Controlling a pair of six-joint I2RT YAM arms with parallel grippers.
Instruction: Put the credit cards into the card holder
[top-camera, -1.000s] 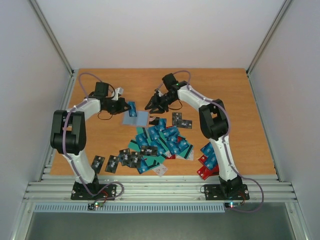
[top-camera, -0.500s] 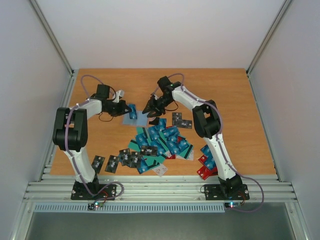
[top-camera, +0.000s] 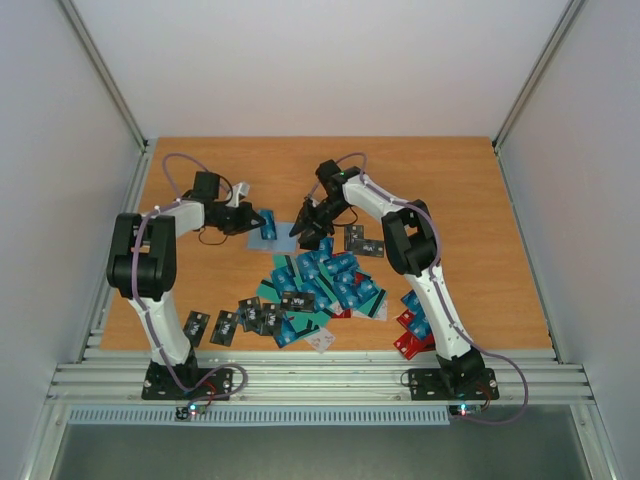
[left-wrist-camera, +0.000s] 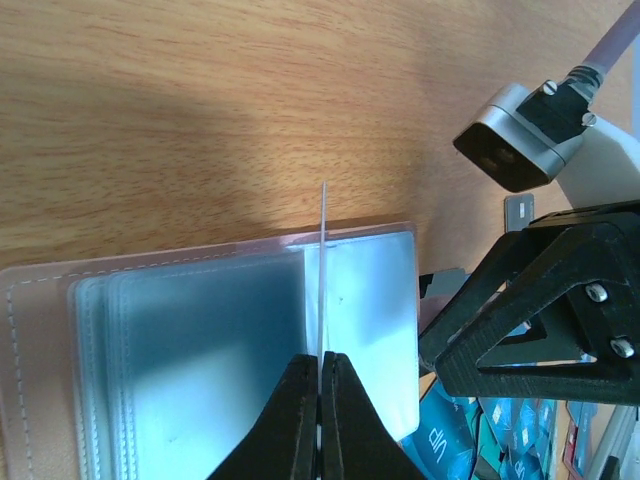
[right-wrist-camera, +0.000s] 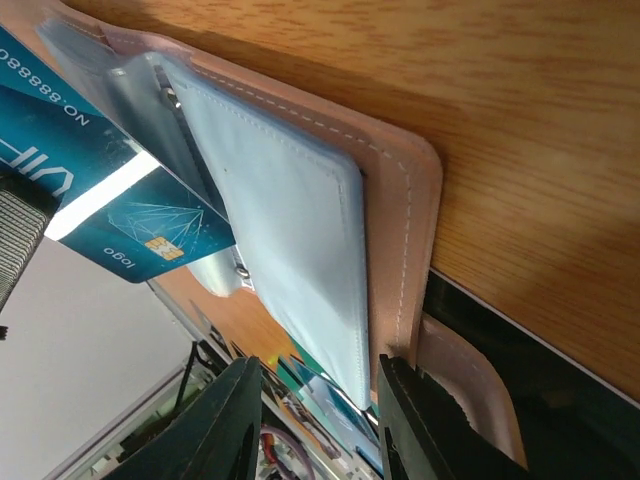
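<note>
The card holder (top-camera: 282, 236) lies open on the table, a pinkish-brown cover (right-wrist-camera: 405, 210) with clear sleeves (left-wrist-camera: 200, 350). My left gripper (top-camera: 255, 217) is shut on a blue credit card (top-camera: 266, 224). The left wrist view shows that card edge-on (left-wrist-camera: 324, 290), standing upright over the sleeves between the closed fingertips (left-wrist-camera: 322, 358). In the right wrist view the same card (right-wrist-camera: 120, 200) shows its face. My right gripper (top-camera: 308, 225) is at the holder's right edge. Its jaws (right-wrist-camera: 312, 375) straddle the sleeves and cover edge with a gap left, so it is open.
A pile of blue and teal cards (top-camera: 320, 280) lies just in front of the holder. Black cards sit to the right (top-camera: 365, 243) and at the front left (top-camera: 230, 322). Red cards (top-camera: 412, 330) lie by the right arm's base.
My right gripper has swung down and left onto the holder's edge, its jaws narrowing slightly. My left gripper has lowered the blue card a little, over the holder.
</note>
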